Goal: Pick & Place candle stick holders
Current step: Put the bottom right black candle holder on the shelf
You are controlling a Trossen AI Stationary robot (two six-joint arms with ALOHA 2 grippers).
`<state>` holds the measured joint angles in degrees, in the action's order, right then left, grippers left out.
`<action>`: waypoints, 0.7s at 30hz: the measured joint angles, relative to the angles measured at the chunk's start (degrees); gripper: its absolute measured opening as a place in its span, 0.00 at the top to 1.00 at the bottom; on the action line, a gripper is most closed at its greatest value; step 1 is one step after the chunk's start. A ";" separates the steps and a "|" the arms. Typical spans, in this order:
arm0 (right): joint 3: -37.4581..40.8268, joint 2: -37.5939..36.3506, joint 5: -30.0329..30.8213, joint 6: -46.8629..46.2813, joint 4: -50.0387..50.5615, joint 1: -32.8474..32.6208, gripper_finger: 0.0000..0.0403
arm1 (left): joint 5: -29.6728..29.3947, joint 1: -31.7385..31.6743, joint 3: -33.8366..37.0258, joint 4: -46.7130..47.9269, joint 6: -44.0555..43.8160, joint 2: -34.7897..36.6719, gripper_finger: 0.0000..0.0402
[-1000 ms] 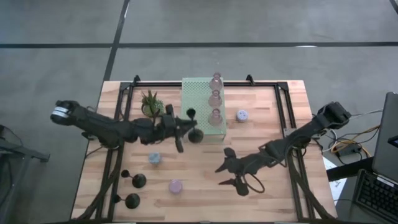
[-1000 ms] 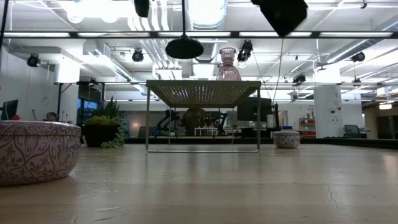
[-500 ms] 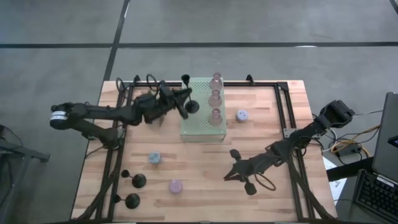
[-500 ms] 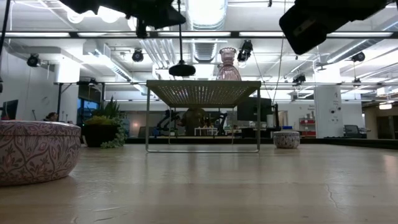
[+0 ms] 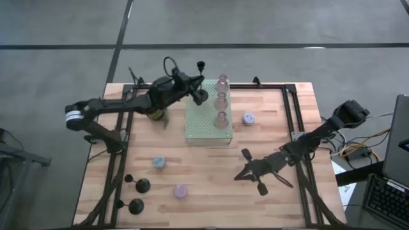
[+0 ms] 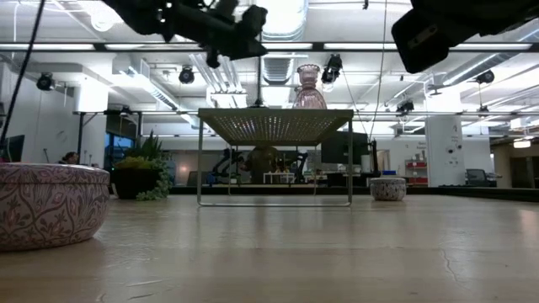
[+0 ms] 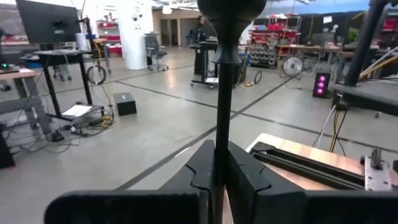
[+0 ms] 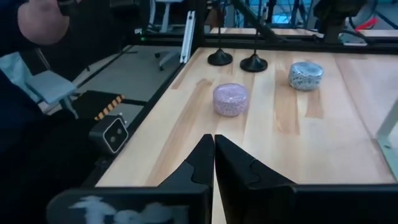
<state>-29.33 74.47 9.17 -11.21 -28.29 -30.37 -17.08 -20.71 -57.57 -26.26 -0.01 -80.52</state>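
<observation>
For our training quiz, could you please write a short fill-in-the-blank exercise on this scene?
1. The left gripper is shut on a ___ candle holder.
2. The number of pink glass holders standing on the green board is ___.
3. The right gripper is shut and holds ___.

Missing words: black; three; nothing

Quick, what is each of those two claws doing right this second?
Left gripper: closed on a black candle stick holder's thin stem, held up near the green board.
Right gripper: closed, holding nothing, over the table.
</observation>
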 joint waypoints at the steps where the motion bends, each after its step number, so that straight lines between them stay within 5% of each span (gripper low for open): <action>1: 0.60 -0.76 0.17 -0.36 -0.05 0.00 0.98 | 0.04 -0.58 -1.40 0.50 -0.04 -1.21 0.94; 9: 4.98 -6.64 1.50 -1.67 -0.90 0.00 0.98 | -0.08 -4.46 -8.46 1.72 -1.23 -9.26 0.93; 21: 8.87 -13.22 2.40 -1.61 -0.87 0.33 0.98 | 2.03 -9.31 -9.17 -3.82 -5.90 -13.76 0.93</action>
<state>-20.46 61.25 11.57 -12.82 -29.17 -30.04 -15.05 -30.02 -66.74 -30.08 -5.91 -94.28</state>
